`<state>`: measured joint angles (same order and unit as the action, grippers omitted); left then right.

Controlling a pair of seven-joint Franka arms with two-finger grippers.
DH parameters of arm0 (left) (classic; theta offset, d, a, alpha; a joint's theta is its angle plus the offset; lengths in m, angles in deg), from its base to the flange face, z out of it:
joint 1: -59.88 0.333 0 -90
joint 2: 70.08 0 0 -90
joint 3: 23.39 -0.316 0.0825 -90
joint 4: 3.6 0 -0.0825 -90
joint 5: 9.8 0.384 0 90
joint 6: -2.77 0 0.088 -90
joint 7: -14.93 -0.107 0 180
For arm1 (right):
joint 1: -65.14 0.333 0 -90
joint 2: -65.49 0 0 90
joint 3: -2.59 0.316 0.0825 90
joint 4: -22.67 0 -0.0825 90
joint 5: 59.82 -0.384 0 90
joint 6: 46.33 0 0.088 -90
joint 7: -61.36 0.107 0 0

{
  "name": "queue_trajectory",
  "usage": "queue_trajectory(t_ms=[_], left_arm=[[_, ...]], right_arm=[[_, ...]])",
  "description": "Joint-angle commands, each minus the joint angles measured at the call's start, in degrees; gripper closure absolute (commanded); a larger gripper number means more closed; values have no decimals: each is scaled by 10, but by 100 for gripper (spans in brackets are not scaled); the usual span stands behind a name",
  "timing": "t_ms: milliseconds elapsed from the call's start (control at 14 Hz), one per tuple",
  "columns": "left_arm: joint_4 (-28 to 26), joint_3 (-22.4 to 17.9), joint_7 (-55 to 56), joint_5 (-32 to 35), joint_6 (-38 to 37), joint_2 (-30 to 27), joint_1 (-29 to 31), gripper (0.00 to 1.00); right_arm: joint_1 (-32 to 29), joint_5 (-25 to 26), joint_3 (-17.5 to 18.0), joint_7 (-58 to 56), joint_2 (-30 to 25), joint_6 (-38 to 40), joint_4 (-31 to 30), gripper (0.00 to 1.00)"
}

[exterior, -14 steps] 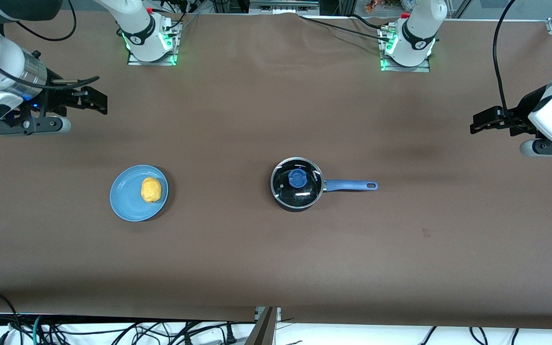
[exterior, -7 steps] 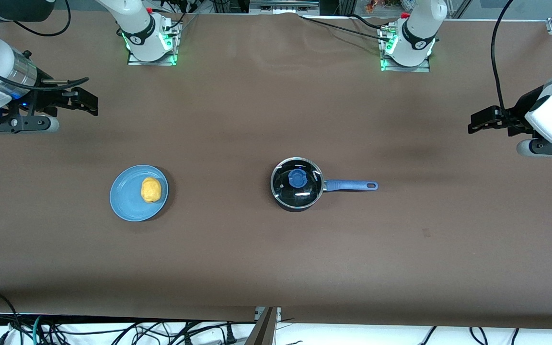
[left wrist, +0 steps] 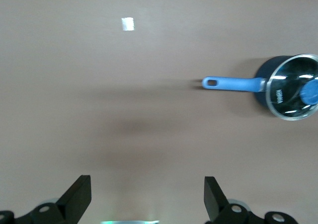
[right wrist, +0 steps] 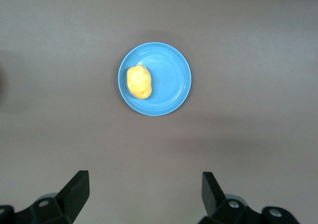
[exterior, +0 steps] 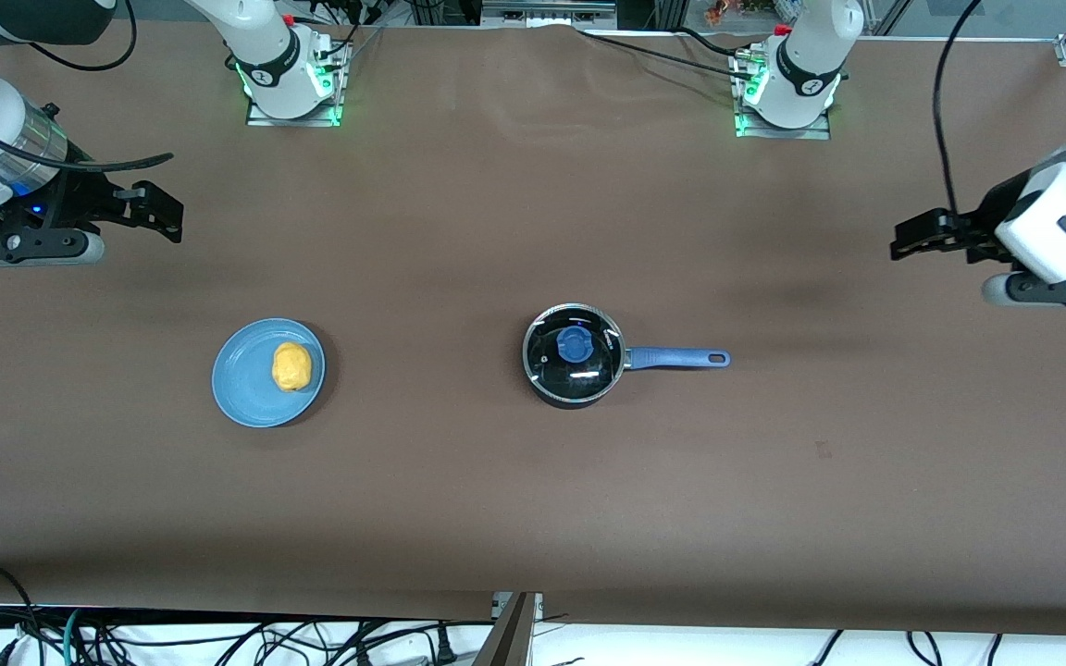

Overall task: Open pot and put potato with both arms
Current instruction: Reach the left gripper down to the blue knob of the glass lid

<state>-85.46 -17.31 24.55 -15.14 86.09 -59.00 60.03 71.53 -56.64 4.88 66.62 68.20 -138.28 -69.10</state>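
Note:
The black pot (exterior: 551,384) with its long blue handle (exterior: 678,358) stands mid-table, closed by a glass lid with a blue knob (exterior: 575,345); it also shows in the left wrist view (left wrist: 264,87). The yellow-orange potato (exterior: 291,366) lies on a blue plate (exterior: 241,388) toward the right arm's end; the right wrist view shows the potato (right wrist: 138,82) too. My left gripper (exterior: 905,239) is open and empty, up over bare table at the left arm's end. My right gripper (exterior: 166,211) is open and empty, up over bare table at the right arm's end.
The brown table cover (exterior: 533,499) spreads around both objects. The arm bases (exterior: 288,69) (exterior: 787,83) stand at the table edge farthest from the front camera. Cables hang at the nearest edge. A small pale mark (left wrist: 127,24) shows on the table.
The left gripper has moved a little toward the pot's end of the table. The right gripper has drawn slightly toward its own end. Pot, lid, plate and potato have not moved.

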Motion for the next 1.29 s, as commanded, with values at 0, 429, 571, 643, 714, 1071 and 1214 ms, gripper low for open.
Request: queue_trajectory(t_ms=[0, 429, 571, 643, 714, 1071, 1214], left_arm=[[19, 11, 131, -8, 48, 45, -62, 0], [19, 61, 290, 15, 264, 171, -150, 0], [21, 61, 326, 65, 315, 206, -182, 0], [26, 61, 346, 70, 345, 225, -192, 0], [35, 61, 366, 71, 366, 244, -201, 0], [58, 61, 417, 138, 407, 295, -245, 0], [58, 61, 418, 164, 407, 306, -262, 0]], right_arm=[[-9, 9, 8, -10, -5, -12, -6, 0], [-9, 5, 8, -10, -3, -17, -6, 0], [-9, 2, 7, -10, -1, -17, -6, 0], [-9, 2, 8, -10, -2, -16, -6, 0], [-9, 2, 8, -10, -2, -16, -6, 0], [-9, 2, 8, -10, -1, -14, -6, 0], [-9, 5, 8, -17, -1, -16, -6, 0]])
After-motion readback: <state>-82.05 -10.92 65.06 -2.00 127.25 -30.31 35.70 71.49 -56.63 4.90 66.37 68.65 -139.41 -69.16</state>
